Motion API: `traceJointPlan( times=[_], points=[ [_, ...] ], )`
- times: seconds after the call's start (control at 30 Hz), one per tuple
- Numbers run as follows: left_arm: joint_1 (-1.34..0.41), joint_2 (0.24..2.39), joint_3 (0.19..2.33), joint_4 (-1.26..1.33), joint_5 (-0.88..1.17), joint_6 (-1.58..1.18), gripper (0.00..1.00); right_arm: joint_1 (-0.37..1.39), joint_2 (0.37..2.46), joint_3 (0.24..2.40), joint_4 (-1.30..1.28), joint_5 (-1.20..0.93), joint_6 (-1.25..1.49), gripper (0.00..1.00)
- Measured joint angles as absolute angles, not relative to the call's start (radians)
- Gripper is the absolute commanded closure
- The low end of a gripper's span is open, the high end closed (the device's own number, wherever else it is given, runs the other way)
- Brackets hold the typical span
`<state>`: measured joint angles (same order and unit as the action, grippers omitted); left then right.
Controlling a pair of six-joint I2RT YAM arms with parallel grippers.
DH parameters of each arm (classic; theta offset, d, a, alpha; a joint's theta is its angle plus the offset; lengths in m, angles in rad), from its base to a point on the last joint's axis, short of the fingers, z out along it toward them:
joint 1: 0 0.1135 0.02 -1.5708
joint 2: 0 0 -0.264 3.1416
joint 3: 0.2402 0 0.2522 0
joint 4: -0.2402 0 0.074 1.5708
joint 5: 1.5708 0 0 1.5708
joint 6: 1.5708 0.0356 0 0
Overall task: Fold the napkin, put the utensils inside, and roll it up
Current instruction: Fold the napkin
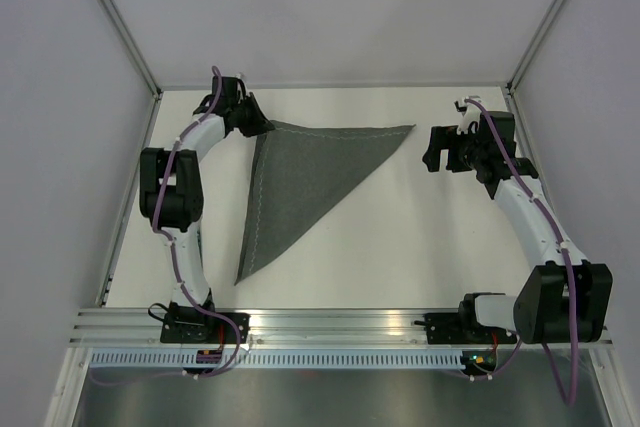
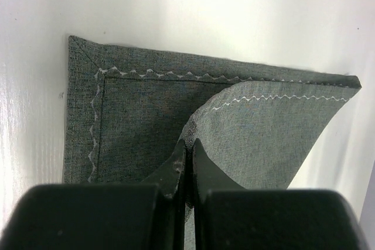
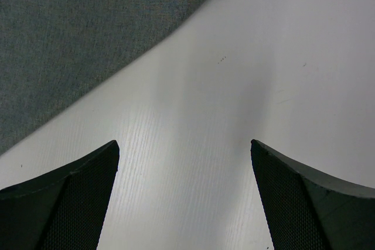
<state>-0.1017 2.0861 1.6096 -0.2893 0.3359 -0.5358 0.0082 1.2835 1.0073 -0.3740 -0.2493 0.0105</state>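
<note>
The dark grey napkin lies folded into a triangle on the white table, its points at the far left, far right and near left. My left gripper is at the far left point, shut on the napkin's upper layer, which it holds lifted and curled over the lower layer. My right gripper is open and empty just right of the napkin's far right tip, over bare table. The teal-green utensils are out of view.
The white table is bounded by grey walls at the left, back and right, with metal posts at the far corners. An aluminium rail with the arm bases runs along the near edge.
</note>
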Motion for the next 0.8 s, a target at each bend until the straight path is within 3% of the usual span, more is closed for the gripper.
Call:
traceJointPlan(
  times=[0.7, 0.73, 0.8],
  points=[
    [-0.078, 2.143, 1.69, -0.316, 0.351, -0.535, 0.97, 0.008, 1.292, 1.007, -0.374, -0.247, 0.003, 0.02],
    [-0.078, 2.146, 1.69, -0.316, 0.351, -0.535, 0.96, 0.008, 1.292, 1.007, -0.374, -0.247, -0.001, 0.02],
    [-0.078, 2.153, 1.69, -0.317, 0.352, -0.534, 0.77, 0.008, 1.293, 1.007, -0.375, -0.247, -0.006, 0.02]
  ],
)
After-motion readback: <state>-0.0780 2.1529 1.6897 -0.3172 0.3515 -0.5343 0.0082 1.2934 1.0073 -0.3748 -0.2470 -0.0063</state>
